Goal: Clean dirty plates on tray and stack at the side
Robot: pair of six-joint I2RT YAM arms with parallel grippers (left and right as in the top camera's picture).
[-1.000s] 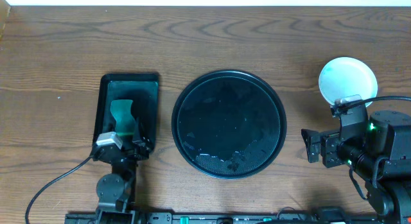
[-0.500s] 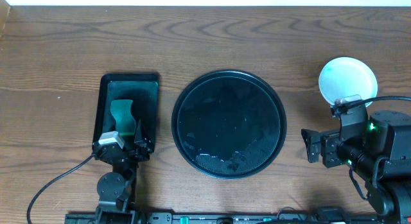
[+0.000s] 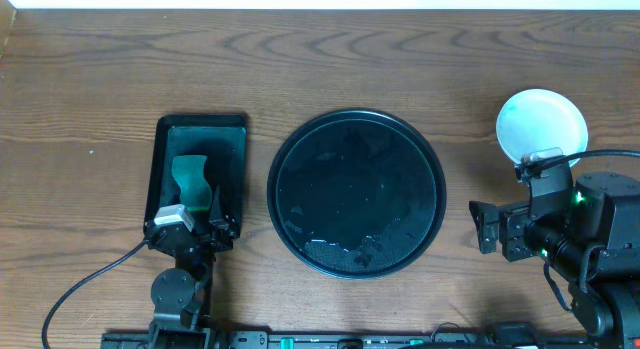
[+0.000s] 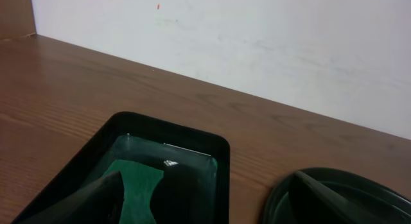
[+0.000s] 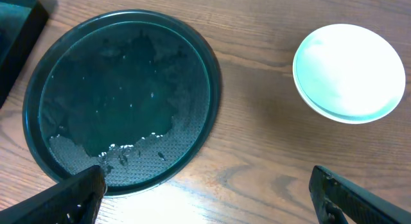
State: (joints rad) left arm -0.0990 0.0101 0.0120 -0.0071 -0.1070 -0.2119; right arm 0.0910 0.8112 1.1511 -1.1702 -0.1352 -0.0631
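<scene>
The round black tray (image 3: 276,194) lies at mid table, wet and with no plate on it; it also shows in the right wrist view (image 5: 38,89) and its rim in the left wrist view (image 4: 282,198). The plates (image 3: 541,126) sit as a pale mint-white stack on the table at the far right, also in the right wrist view (image 5: 350,73); I cannot tell how many there are. My left gripper (image 3: 192,211) (image 4: 205,208) is open over the near end of a small rectangular tray. My right gripper (image 3: 480,229) (image 5: 209,201) is open and empty over bare wood between the round tray and the plates.
The small rectangular black tray (image 3: 160,169) (image 4: 218,147) at the left holds water and a green sponge (image 3: 189,177) (image 4: 138,185). A white wall runs behind the table's far edge. Cables trail near the front edge by both arm bases.
Nothing has moved.
</scene>
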